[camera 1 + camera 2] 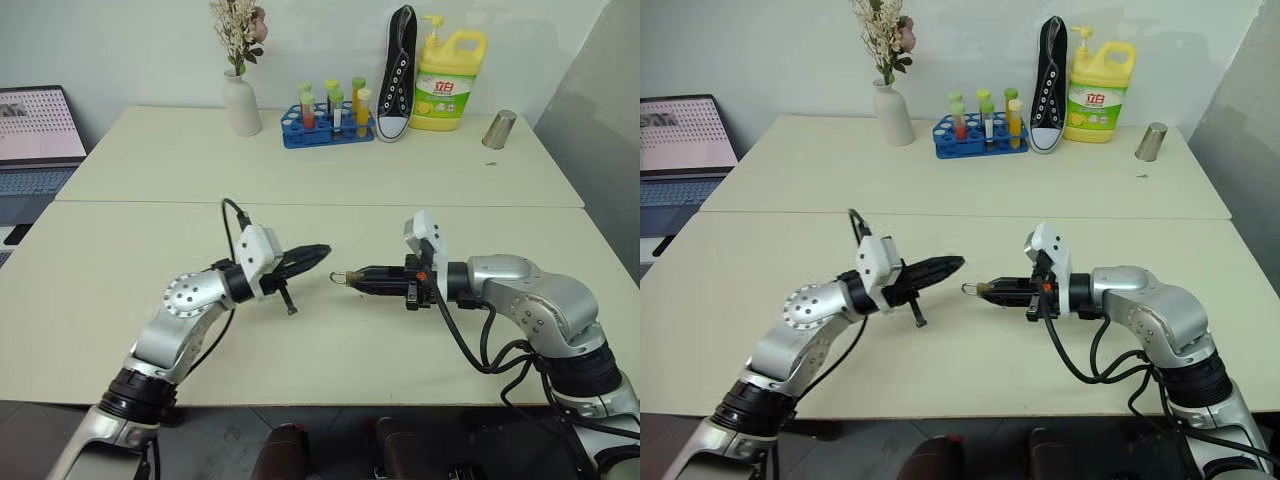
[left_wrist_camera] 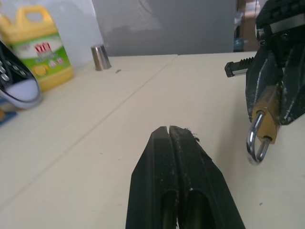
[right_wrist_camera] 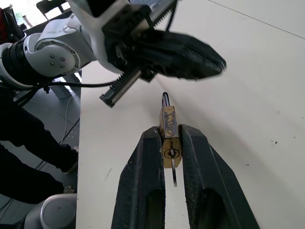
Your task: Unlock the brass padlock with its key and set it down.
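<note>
a: right gripper [image 1: 358, 279] pinching the brass padlock [image 3: 169, 138] by its body, clear of the tabletop [image 1: 330, 180], out in front over the near board.

b: shackle [image 2: 257, 143] thrust out past the fingertips, straight toward the left gripper [image 1: 318, 252]. long axis running level, side to side, in line with the right fingers.

a: left gripper pressed fully together, nothing seen between the fingers. pointing level too, tip aimed back at the lock, so tip to tip across a small gap. near, not touching.

b: keyhole face turned the other way though, back toward the right wrist. from the right wrist view, a thin silver sliver [image 3: 174, 174] hanging beside the keyhole, between the fingers. key or not? too slight to call.

a: so the hinge of the coming move: shackle end facing left, keyhole end facing right. probably no way in for the left gripper from where it points now. likely a need to come round, or to take the shackle and pull.

b: left plainly the free one and the nearer one to that loop.

a: surface: pale, matte tabletop, two boards with a seam across, bare beneath both arms. good flat spot for setting down, right below.

b: clutter well apart at the far edge: white vase [image 1: 241, 103], blue tube rack [image 1: 327, 128], black sneaker [image 1: 398, 72] stood on end, yellow detergent bottle [image 1: 450, 80], metal cup [image 1: 499, 129]. laptop [image 1: 38, 135] off to the left, grey wall behind.
</note>
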